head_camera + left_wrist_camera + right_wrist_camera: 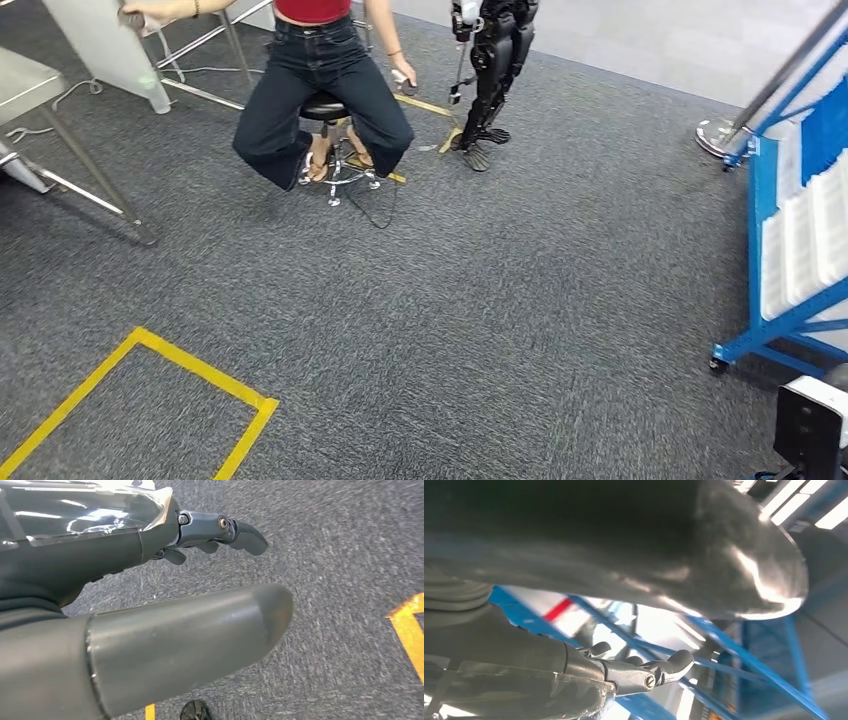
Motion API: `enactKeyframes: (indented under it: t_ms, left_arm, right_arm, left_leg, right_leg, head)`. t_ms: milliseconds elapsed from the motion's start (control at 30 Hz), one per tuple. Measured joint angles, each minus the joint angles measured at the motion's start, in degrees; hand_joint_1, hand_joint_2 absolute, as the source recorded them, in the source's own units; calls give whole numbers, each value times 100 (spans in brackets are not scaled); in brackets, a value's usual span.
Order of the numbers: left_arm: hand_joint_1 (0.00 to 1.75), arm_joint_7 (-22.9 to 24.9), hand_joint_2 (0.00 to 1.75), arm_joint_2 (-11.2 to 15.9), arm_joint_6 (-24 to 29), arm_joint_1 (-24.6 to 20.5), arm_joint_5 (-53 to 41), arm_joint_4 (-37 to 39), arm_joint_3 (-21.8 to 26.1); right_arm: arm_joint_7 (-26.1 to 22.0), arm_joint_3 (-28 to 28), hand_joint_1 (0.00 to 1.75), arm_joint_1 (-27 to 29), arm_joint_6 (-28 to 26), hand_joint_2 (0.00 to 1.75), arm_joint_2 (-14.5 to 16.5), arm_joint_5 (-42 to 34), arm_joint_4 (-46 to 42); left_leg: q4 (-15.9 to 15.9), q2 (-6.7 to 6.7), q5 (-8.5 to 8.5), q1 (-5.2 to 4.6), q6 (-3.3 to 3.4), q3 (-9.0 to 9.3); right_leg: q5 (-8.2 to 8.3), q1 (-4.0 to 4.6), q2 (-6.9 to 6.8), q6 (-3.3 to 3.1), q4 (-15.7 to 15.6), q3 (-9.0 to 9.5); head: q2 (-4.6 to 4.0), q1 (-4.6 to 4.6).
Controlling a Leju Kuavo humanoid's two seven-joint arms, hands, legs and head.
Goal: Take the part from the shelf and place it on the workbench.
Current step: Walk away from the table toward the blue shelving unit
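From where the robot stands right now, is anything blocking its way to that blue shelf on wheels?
Nothing visible does. The blue metal-framed wheeled shelf with white trays stands at the right, with bare grey carpet before it. The seated person is far off to the left. Both hands, left and right, hold nothing.

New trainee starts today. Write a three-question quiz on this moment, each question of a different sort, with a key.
1. True or false: the left hand holds a part.
2. Which lies on the grey carpet floor at the lower left of the head view?
A. a red cable reel
B. a yellow tape rectangle
C. a white tray
3. Fill in: the blue metal-framed shelf rack stands at the ____ edge of the head view.

Key
1. False: its fingers are apart over the carpet, with nothing in them.
2. B.
3. Right. The right hand, also holding nothing, has blue frame bars behind it, while a seated person in dark jeans is across the floor.
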Motion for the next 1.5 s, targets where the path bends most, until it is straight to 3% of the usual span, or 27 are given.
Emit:
enactKeyframes:
  t_ms: [67,133,167,233,300,367,433,467,500,533,600,667,733,800,867,933,967,1000,1033,1100,1167,1233,1300,1367,1433,1467,1500]
  left_arm:
    - [0,-13,0,-16,38,-5,59,0,33]
    - [0,-41,0,-41,81,-2,115,0,68]
    - [0,-59,0,-55,103,-2,144,0,84]
    - [0,-86,0,-89,146,-7,187,0,117]
    - [0,-101,0,-116,174,-7,215,1,138]
    - [0,-106,0,-128,180,12,226,2,159]
    - [0,-115,0,-132,180,33,233,2,189]
    - [0,-127,0,-131,179,40,235,2,202]
    - [0,-144,0,-131,177,47,237,2,210]
    - [0,-163,0,-131,175,52,234,2,215]
    - [0,-192,0,-129,169,61,227,2,221]
    - [0,-204,0,-128,165,64,220,2,225]
    - [0,-209,0,-131,163,61,202,2,227]
    - [0,-216,0,-127,162,58,167,2,227]
    - [0,-225,0,-114,151,74,130,1,226]
    - [0,-228,0,-99,124,99,98,0,226]
    - [0,-228,0,-94,101,107,82,0,226]
    - [0,-231,0,-89,81,111,65,0,225]
    - [0,-236,0,-87,62,112,46,0,223]
    - [0,-246,0,-79,28,113,17,0,219]
    - [0,-254,0,-64,4,112,-3,0,214]
    - [0,-253,0,-56,-8,104,-31,0,206]
    - [0,-239,0,-60,-10,99,-64,2,197]
    - [0,-220,0,-62,1,108,-85,7,193]
    - [0,-192,0,-58,49,122,-106,9,187]
    - [0,-171,0,-56,86,128,-123,9,184]
    - [0,-145,0,-56,127,133,-144,10,179]
  right_arm:
    - [-76,-112,0,-96,2,0,-148,-15,558]
    - [-145,-185,0,-232,-8,0,-287,-8,1157]
    - [-172,-215,0,-306,-22,0,-358,22,1496]
    - [-197,-261,0,-439,-63,0,-499,117,2192]
    - [-199,-290,0,-567,-164,0,-617,204,2906]
    - [-188,-297,0,-713,-306,0,-683,279,3585]
    - [-75,-295,0,-829,-456,0,-754,370,4264]
    - [40,-295,0,-863,-539,0,-798,423,4608]
    - [174,-295,0,-886,-618,0,-844,477,4952]
    - [290,-295,0,-898,-690,0,-880,522,5260]
    - [414,-296,0,-908,-792,0,-932,577,5772]
    - [464,-297,0,-914,-833,0,-981,603,6138]
    - [671,-298,0,-907,-839,0,-1056,643,6455]
    - [993,-304,0,-876,-838,0,-1114,694,6740]
    - [1266,-327,0,-846,-841,0,-1134,731,6973]
    - [1524,-355,0,-803,-854,0,-1128,771,7170]
    - [1669,-368,0,-771,-863,0,-1119,795,7258]
    - [1827,-379,0,-741,-873,0,-1111,816,7334]
    - [1992,-390,0,-720,-880,0,-1106,838,7400]
    - [2332,-401,0,-711,-870,0,-1099,903,7503]
    - [2630,-402,0,-717,-826,0,-1079,975,7581]
    - [2876,-405,0,-708,-744,0,-1055,1000,7645]
    - [3059,-419,0,-692,-662,0,-1026,992,7691]
    - [3156,-432,0,-691,-623,0,-991,993,7715]
    - [3271,-434,0,-698,-568,0,-957,1025,7742]
    - [3364,-434,0,-697,-518,0,-936,1050,7760]
    - [3455,-434,0,-691,-467,0,-918,1078,7779]
  left_leg:
    - [-4,130,-10,-15,-13,26]
    - [-16,244,-37,-36,-60,70]
    - [-30,307,-49,-39,-92,95]
    - [-44,393,-72,-24,-164,130]
    - [158,151,-238,-4,-223,65]
    - [823,-215,-630,4,-245,-233]
    - [1521,-328,-898,4,-248,-594]
    - [1616,-336,-861,6,-248,-670]
    - [1465,-343,-698,12,-247,-630]
    - [1114,-376,-460,25,-247,-490]
    - [343,-594,-82,59,-241,-166]
    - [48,-711,4,48,-205,-47]
    - [26,-590,24,18,-127,-42]
    - [-20,-479,55,18,-36,-21]
    - [-44,-357,63,9,22,-12]
    - [-43,-219,55,-11,39,-18]
    - [-42,-153,49,-16,38,-18]
    - [-41,-91,43,-17,31,-14]
    - [-40,-32,34,-17,18,-4]
    - [-36,76,-1,-34,-36,35]
    - [-36,168,-47,-58,-118,88]
    - [-56,255,-77,-50,-194,144]
    - [44,126,-182,-17,-263,127]
    - [554,-164,-509,4,-298,-102]
    - [1290,-302,-846,5,-298,-475]
    - [1510,-321,-883,5,-294,-608]
    - [1521,-327,-800,5,-285,-645]
  right_leg:
    - [297,17,-231,27,-883,496]
    - [472,64,-456,-29,-1404,767]
    - [500,89,-475,-70,-1439,768]
    - [545,79,-341,-142,-1482,767]
    - [597,10,-204,-223,-1522,789]
    - [628,-19,-68,-279,-1530,791]
    - [636,-6,77,-300,-1526,778]
    - [638,-2,148,-303,-1523,778]
    - [637,-2,223,-302,-1517,782]
    - [633,-5,298,-295,-1506,787]
    - [616,5,429,-260,-1465,768]
    - [613,20,529,-198,-1436,714]
    - [624,15,613,-126,-1435,655]
    - [535,18,475,-98,-1260,545]
    - [245,25,200,-132,-640,243]
    - [-50,11,80,-146,132,-138]
    - [-94,-3,57,-121,304,-220]
    - [-41,-18,35,-77,224,-171]
    - [84,-32,-6,-23,-94,5]
    - [363,-40,-235,40,-954,491]
    - [482,-6,-383,-13,-1359,720]
    - [490,28,-298,-108,-1369,713]
    - [511,-11,-185,-188,-1389,732]
    - [536,-41,-78,-276,-1400,754]
    - [539,-4,33,-331,-1397,753]
    - [538,14,98,-338,-1395,755]
    - [536,26,165,-340,-1392,760]
  head:
    - [0,-4]
    - [0,-10]
    - [0,-15]
    - [0,-16]
    - [0,-28]
    - [0,-46]
    - [0,-54]
    - [0,-54]
    - [0,-55]
    - [0,-54]
    - [0,-54]
    - [0,-51]
    - [1,-49]
    - [1,-40]
    - [0,-22]
    - [1,-13]
    - [1,-13]
    - [1,-12]
    - [1,-12]
    - [1,-11]
    - [0,-24]
    - [0,-37]
    - [0,-49]
    - [0,-62]
    - [0,-64]
    - [0,-64]
    - [0,-64]
